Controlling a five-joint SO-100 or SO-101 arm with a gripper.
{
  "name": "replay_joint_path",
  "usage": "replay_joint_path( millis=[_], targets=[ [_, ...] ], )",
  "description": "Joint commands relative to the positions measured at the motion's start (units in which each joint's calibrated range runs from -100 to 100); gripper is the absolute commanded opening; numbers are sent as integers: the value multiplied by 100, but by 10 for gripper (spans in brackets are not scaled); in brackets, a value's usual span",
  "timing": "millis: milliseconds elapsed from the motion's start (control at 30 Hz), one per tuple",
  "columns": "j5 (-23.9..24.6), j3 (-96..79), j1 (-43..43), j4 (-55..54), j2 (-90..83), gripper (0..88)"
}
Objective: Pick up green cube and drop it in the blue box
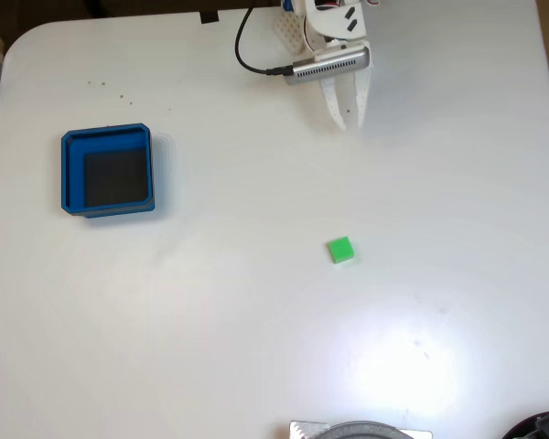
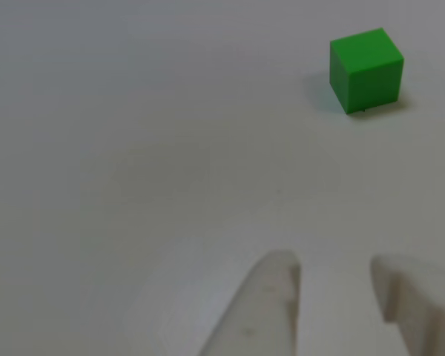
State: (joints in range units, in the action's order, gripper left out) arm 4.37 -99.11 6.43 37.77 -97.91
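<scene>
Gripper (image 2: 334,285) sits nearest the lens with jaws slightly parted and empty, green cube (image 2: 366,70) in front of it on the table (image 1: 256,320), well apart from the blue box (image 1: 70,174) at left, so we risk a fingertip knocking the cube away if we descend off-line.

From the fixed view I see my arm entering at the top edge, white, with a grey camera module strapped across the wrist and a black cable looping off to the left of it. The gripper (image 1: 348,114) points down the picture, its two white fingers tapering to tips with a narrow gap between them. In the other view the gripper (image 2: 334,274) comes up from the bottom edge; the jaws stand slightly apart, with nothing between them.
</scene>
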Motion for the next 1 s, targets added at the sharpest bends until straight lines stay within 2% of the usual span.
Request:
replay_joint_path(
  millis=[0,767,967],
  targets=[
    [5,-36,36,-96,-92,24],
    [-29,198,21,-145,-67,24],
    [-29,683,21,-153,485,24]
  ],
)
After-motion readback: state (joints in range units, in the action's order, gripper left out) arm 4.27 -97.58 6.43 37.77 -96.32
